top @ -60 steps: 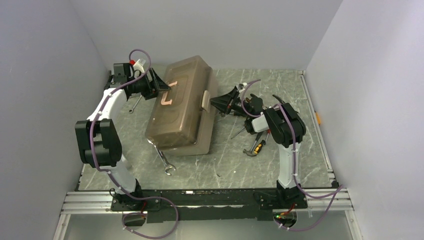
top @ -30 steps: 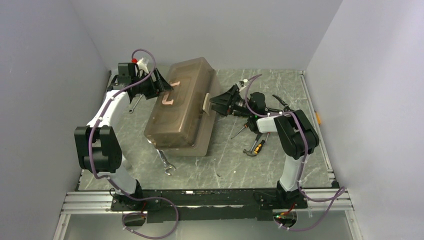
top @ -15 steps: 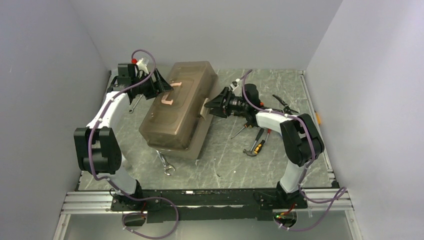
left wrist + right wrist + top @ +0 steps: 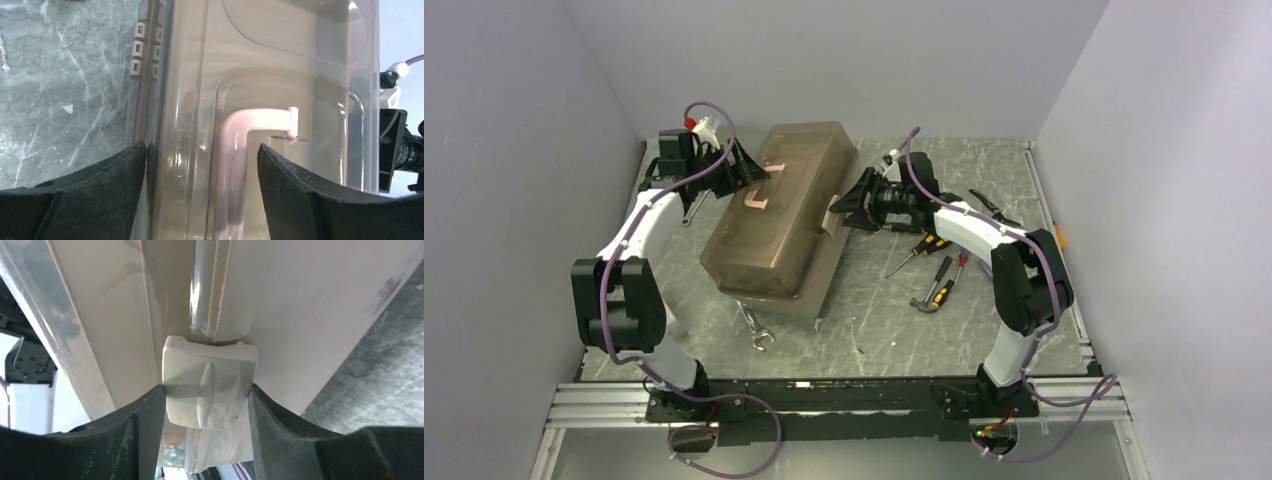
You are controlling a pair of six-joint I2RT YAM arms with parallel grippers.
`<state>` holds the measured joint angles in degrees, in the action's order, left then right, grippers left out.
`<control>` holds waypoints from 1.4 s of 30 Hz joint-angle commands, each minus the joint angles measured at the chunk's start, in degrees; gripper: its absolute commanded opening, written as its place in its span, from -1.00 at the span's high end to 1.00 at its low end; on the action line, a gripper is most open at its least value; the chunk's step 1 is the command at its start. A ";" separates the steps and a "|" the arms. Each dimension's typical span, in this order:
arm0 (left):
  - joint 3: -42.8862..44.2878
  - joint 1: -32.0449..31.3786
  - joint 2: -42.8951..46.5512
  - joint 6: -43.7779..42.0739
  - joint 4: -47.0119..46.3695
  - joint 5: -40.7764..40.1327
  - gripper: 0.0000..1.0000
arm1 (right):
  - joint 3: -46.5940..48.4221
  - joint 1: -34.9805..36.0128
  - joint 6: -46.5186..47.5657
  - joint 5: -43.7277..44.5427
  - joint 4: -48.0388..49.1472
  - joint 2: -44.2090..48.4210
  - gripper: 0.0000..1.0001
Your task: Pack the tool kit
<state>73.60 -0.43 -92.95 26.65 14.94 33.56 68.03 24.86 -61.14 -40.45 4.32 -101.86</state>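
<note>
The large tan-brown plastic toolbox (image 4: 779, 225) lies diagonally on the left-centre of the grey marbled bench (image 4: 874, 325), with its lid shut. The right fingers (image 4: 135, 435) are clenched on its white front latch (image 4: 210, 385). The left fingers (image 4: 310, 200) stand released, straddling the pink handle (image 4: 235, 150); whether they press on the lid is hard to tell. With only 1 real grip, tugging the latch may drag the box over the steel wrench (image 4: 757, 330) at its near corner, or that grip could slip off.
</note>
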 commanded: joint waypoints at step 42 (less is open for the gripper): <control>-14.45 -2.57 -8.30 7.89 -6.37 11.69 -0.65 | -7.73 -0.15 -8.94 3.17 35.76 -6.67 -0.79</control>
<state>65.47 0.64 -95.07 31.57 -3.86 43.72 54.74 23.92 -65.49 -39.75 31.09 -104.66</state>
